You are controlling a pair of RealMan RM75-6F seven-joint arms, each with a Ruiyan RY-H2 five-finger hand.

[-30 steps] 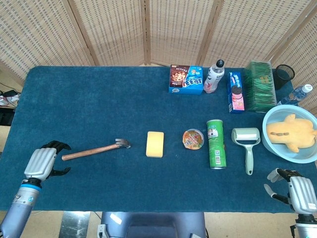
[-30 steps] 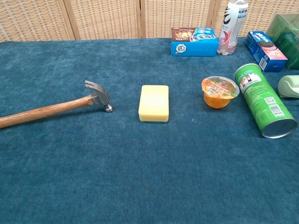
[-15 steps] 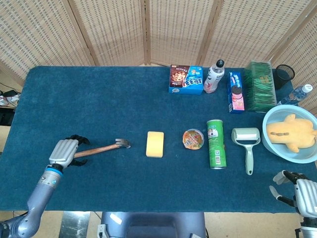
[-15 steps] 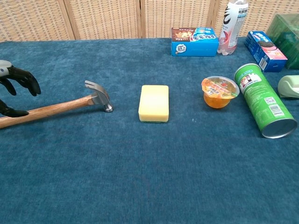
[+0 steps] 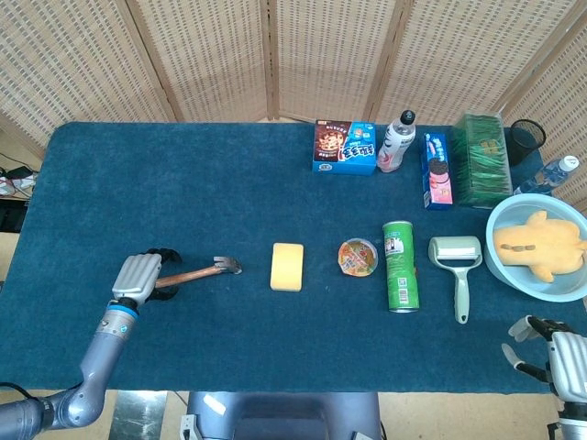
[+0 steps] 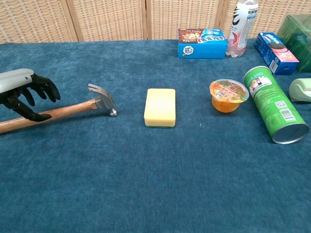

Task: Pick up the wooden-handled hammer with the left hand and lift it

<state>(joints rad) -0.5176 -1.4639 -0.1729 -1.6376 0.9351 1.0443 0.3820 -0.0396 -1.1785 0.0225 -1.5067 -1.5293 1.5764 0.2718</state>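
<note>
The wooden-handled hammer (image 5: 197, 272) lies flat on the blue cloth, left of centre, its metal head (image 6: 102, 98) pointing right. My left hand (image 5: 140, 276) hovers over the handle's (image 6: 68, 111) left part. Its dark fingers (image 6: 43, 89) are spread behind the handle and the thumb reaches along the handle's front side. The fingers have not closed round the wood. My right hand (image 5: 561, 349) sits at the table's front right corner, fingers apart, holding nothing; the chest view does not show it.
A yellow sponge (image 5: 287, 266) lies just right of the hammer head. Further right are a jelly cup (image 5: 358, 257), a lying green can (image 5: 400, 265), a lint roller (image 5: 457, 261) and a blue bowl (image 5: 514, 273). Boxes and a bottle (image 5: 397, 141) line the back.
My left hand has moved right along the table from the front left edge and now straddles the hammer handle. The hammer has not shifted. My right hand has drifted slightly toward the corner.
</note>
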